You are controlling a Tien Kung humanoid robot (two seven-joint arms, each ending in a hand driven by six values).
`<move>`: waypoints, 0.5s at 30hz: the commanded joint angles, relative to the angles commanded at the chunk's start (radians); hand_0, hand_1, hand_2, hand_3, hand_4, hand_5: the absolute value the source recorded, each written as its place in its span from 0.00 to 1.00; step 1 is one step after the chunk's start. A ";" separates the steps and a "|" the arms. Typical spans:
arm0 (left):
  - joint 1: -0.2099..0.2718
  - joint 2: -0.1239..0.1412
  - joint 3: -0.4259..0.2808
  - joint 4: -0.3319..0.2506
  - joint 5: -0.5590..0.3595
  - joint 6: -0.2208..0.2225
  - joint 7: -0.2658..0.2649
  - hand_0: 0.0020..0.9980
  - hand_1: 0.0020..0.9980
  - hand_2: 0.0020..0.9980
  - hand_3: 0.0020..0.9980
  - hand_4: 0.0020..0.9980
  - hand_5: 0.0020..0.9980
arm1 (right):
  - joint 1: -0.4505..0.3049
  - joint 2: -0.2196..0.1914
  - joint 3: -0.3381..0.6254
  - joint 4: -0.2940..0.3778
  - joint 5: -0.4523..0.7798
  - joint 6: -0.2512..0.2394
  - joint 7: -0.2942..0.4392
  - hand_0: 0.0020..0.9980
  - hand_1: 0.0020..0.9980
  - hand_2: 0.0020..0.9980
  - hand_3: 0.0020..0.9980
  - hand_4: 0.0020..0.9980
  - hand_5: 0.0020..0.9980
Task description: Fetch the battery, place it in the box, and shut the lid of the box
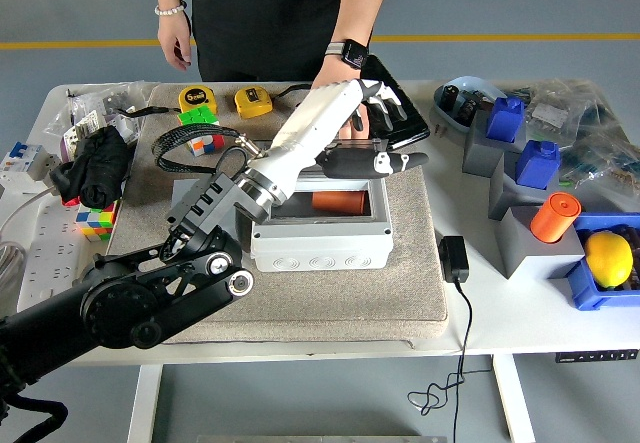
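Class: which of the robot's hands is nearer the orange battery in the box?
Left. The left hand hovers just beyond the battery, over the box's far edge. The right hand is out of view.

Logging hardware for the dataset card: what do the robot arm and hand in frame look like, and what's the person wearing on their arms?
The robot's left arm is black with round silver-capped joints and a looped black braided cable; its forearm shell is white. The left hand has black fingers with white patches. The person wears a dark top with short sleeves, a black smartwatch and a white bead bracelet.
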State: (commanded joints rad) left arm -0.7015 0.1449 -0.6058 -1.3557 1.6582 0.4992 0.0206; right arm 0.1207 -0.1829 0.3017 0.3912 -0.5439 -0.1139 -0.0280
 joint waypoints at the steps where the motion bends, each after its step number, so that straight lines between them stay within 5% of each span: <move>1: 0.001 0.003 -0.019 0.011 0.015 -0.012 0.020 0.29 0.48 0.45 0.49 1.00 0.61 | 0.001 0.000 0.000 0.001 0.000 0.000 0.000 0.73 0.68 0.69 0.65 1.00 0.58; 2: 0.002 0.005 -0.031 0.020 0.026 -0.025 0.038 0.29 0.48 0.45 0.49 1.00 0.61 | 0.001 0.000 -0.001 0.001 0.001 0.000 0.000 0.73 0.68 0.69 0.65 1.00 0.58; 3: 0.003 0.007 -0.044 0.030 0.035 -0.043 0.061 0.69 0.69 0.63 0.67 1.00 0.64 | 0.001 0.000 -0.001 0.001 0.001 0.000 0.000 0.73 0.69 0.68 0.65 1.00 0.58; 8: 0.002 0.022 -0.081 0.078 0.093 -0.133 0.168 0.69 0.69 0.63 0.67 1.00 0.64 | 0.001 0.000 0.000 0.002 0.000 0.001 0.000 0.73 0.69 0.68 0.65 1.00 0.58; 14: 0.019 0.049 -0.121 0.059 0.151 -0.329 0.365 0.71 0.73 0.67 0.70 1.00 0.68 | -0.002 0.000 0.004 0.002 -0.001 0.000 0.000 0.73 0.69 0.68 0.65 1.00 0.58; 15: 0.021 0.052 -0.125 0.052 0.152 -0.346 0.383 0.59 0.68 0.64 0.67 1.00 0.74 | -0.002 0.000 0.003 0.002 -0.001 0.000 -0.001 0.73 0.69 0.69 0.65 1.00 0.58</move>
State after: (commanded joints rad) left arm -0.6805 0.1968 -0.7308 -1.3036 1.8102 0.1536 0.4039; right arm 0.1187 -0.1828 0.3050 0.3929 -0.5450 -0.1135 -0.0286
